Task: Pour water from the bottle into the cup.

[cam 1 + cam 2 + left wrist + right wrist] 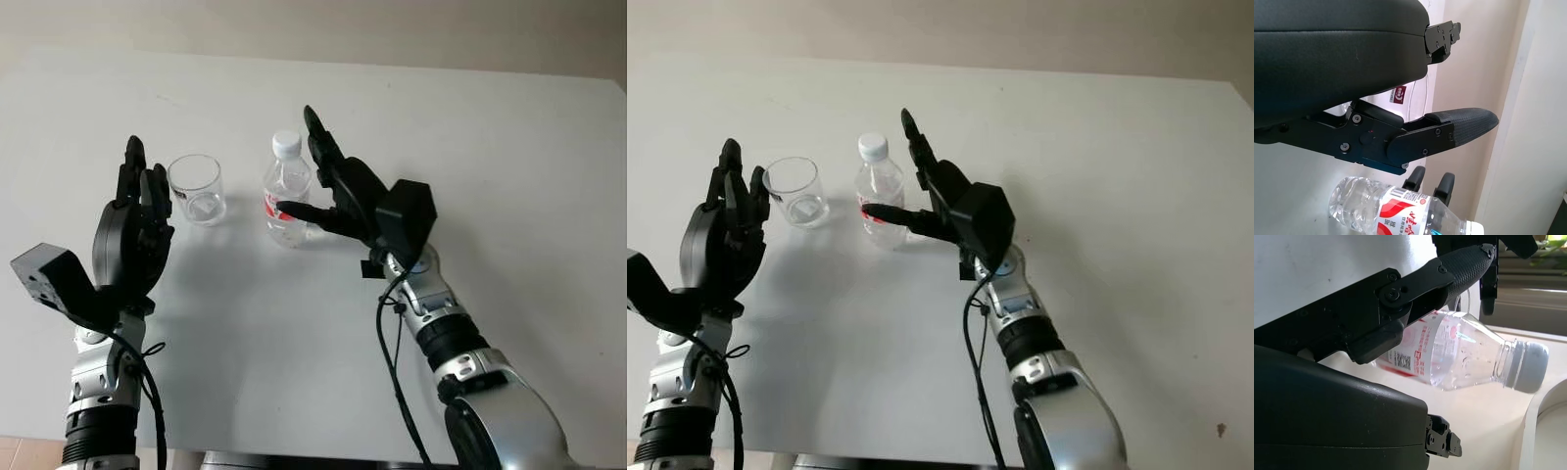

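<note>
One capped plastic water bottle (286,192) stands upright on a white table (509,166), with one clear glass cup (196,188) just beside it. The right hand (328,191) is open around the bottle, fingers wide, not yet closed on it. The left hand (137,220) is open beside the cup. A good grasp likely closes squarely at the label, keeping the bottle upright.

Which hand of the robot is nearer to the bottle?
Right. The right hand is open right beside the bottle, fingers around it, not yet closed. The left hand is open beyond the cup.
</note>
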`<action>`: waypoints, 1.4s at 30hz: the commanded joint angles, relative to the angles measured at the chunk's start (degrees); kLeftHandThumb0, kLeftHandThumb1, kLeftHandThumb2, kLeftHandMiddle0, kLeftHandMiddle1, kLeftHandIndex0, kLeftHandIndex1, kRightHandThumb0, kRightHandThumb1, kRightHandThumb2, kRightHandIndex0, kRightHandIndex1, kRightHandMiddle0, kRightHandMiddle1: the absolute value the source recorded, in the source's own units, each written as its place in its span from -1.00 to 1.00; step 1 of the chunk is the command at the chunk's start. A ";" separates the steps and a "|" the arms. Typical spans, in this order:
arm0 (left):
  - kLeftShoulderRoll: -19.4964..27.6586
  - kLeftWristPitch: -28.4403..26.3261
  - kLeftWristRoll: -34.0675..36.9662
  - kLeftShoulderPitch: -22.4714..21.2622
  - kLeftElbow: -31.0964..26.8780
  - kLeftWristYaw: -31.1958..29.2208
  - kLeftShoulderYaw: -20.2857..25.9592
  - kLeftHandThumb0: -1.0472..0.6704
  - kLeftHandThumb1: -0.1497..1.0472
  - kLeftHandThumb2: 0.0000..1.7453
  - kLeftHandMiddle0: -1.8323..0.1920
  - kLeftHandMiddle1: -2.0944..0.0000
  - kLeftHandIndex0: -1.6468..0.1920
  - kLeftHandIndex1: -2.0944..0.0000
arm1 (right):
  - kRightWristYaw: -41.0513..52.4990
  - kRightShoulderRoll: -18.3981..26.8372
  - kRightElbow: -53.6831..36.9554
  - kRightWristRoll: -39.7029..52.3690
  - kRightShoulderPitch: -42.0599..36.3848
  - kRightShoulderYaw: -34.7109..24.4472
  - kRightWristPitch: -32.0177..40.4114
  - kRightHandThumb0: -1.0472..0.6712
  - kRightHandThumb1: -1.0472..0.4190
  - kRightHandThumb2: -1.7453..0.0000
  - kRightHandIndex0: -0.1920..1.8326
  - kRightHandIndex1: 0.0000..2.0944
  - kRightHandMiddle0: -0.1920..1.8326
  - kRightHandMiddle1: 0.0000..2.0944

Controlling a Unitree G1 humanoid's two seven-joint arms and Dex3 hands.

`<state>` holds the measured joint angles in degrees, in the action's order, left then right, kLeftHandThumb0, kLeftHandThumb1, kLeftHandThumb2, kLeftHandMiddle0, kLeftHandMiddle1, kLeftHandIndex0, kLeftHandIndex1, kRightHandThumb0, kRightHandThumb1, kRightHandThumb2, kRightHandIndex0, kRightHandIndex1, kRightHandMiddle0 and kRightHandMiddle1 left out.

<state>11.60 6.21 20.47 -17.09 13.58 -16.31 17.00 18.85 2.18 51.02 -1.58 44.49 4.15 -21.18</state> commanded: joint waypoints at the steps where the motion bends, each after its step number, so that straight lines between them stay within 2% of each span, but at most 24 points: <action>1: 0.36 0.53 -0.12 -0.27 -0.27 0.02 0.24 -0.62 1.00 -0.26 1.00 1.00 1.00 1.00 | 0.44 -0.52 1.63 -0.32 1.34 0.23 -1.13 -0.99 -0.81 0.93 -1.00 -1.00 -1.00 -1.00; 9: 0.39 0.58 -0.58 -0.17 -0.43 0.82 0.31 -0.61 1.00 -0.26 1.00 1.00 1.00 1.00 | 0.28 -2.24 5.43 -1.75 1.74 0.98 -3.53 -0.99 -0.81 0.94 -1.00 -1.00 -1.00 -1.00; 13: 0.10 0.45 -0.34 -0.38 -0.13 1.26 0.36 -0.61 1.00 -0.28 1.00 1.00 1.00 1.00 | 3.12 -4.83 8.48 2.31 2.04 -1.80 -2.30 -0.87 -0.77 0.95 -1.00 -1.00 -1.00 -1.00; 20: 0.27 1.45 -0.47 -0.49 0.44 0.91 0.29 -0.61 1.00 -0.27 1.00 1.00 1.00 1.00 | 1.78 -6.87 12.08 2.96 3.76 -3.11 -1.57 -0.81 -0.75 0.95 -1.00 -1.00 -1.00 -1.00; 22: 0.31 1.41 -0.45 -0.43 0.42 1.02 0.34 -0.61 1.00 -0.28 1.00 1.00 1.00 1.00 | 1.61 -7.58 12.78 4.29 4.25 -4.34 -0.82 -0.75 -0.74 0.95 -0.94 -0.97 -0.91 -0.95; 24: 0.27 1.31 -0.42 -0.38 0.28 1.18 0.35 -0.61 1.00 -0.28 1.00 1.00 1.00 1.00 | 1.97 -8.18 13.45 5.92 4.85 -5.65 0.30 -0.67 -0.71 0.95 -0.75 -0.80 -0.73 -0.80; 25: 0.26 1.43 -0.38 -0.39 0.36 1.07 0.35 -0.61 1.00 -0.28 1.00 1.00 1.00 1.00 | 1.81 -8.33 13.74 6.14 5.08 -5.91 0.41 -0.64 -0.69 0.94 -0.75 -0.52 -0.73 -0.59; 26: 0.33 1.56 -0.46 -0.41 0.47 0.97 0.31 -0.61 1.00 -0.28 1.00 1.00 1.00 1.00 | 1.80 -8.44 14.09 6.38 5.33 -6.18 0.45 -0.61 -0.69 0.94 -0.85 0.06 -0.85 -0.02; 27: 0.41 1.76 -0.55 -0.44 0.65 0.81 0.27 -0.61 1.00 -0.28 1.00 1.00 1.00 1.00 | 1.64 -8.47 14.43 6.37 5.57 -6.29 0.40 -0.59 -0.69 0.94 -0.88 0.33 -0.90 0.29; 29: 0.49 2.05 -0.78 -0.49 0.78 0.75 0.17 -0.62 1.00 -0.27 1.00 1.00 1.00 1.00 | 1.26 -8.30 14.84 6.09 6.02 -6.28 0.50 -0.56 -0.69 0.94 -0.74 0.74 -0.79 0.72; 32: 0.42 1.81 -0.68 -0.56 0.49 0.79 0.14 -0.62 1.00 -0.28 1.00 1.00 1.00 1.00 | 0.00 -7.40 14.85 4.01 6.29 -5.09 -0.12 -0.50 -0.72 0.93 -0.56 0.97 -0.59 0.96; 35: 0.46 1.94 -0.71 -0.71 0.59 0.65 0.12 -0.62 1.00 -0.28 1.00 1.00 1.00 1.00 | -0.39 -6.48 14.99 2.08 6.45 -3.94 -0.87 -0.45 -0.74 0.93 -0.44 1.00 -0.48 0.99; 39: 0.24 1.80 -0.75 -0.87 0.52 1.02 0.11 -0.61 1.00 -0.29 1.00 1.00 1.00 1.00 | 1.28 -5.29 15.03 0.23 6.85 -2.62 -1.59 -0.42 -0.78 0.93 -0.03 1.00 -0.25 1.00; 41: 0.13 1.90 -0.85 -0.88 0.56 1.19 0.06 -0.61 1.00 -0.29 1.00 1.00 1.00 1.00 | 2.84 -4.51 15.13 -0.91 7.13 -1.61 -2.16 -0.40 -0.80 0.93 0.09 1.00 -0.16 1.00; 42: 0.09 1.99 -0.86 -0.88 0.60 1.17 0.04 -0.61 1.00 -0.28 1.00 1.00 1.00 1.00 | 3.43 -4.09 15.18 -1.68 7.31 -0.99 -2.45 -0.40 -0.83 0.93 0.15 1.00 -0.04 1.00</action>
<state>11.61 7.49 19.89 -17.31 14.22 -15.21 17.04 21.57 -2.07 65.92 -2.41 50.72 2.24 -22.74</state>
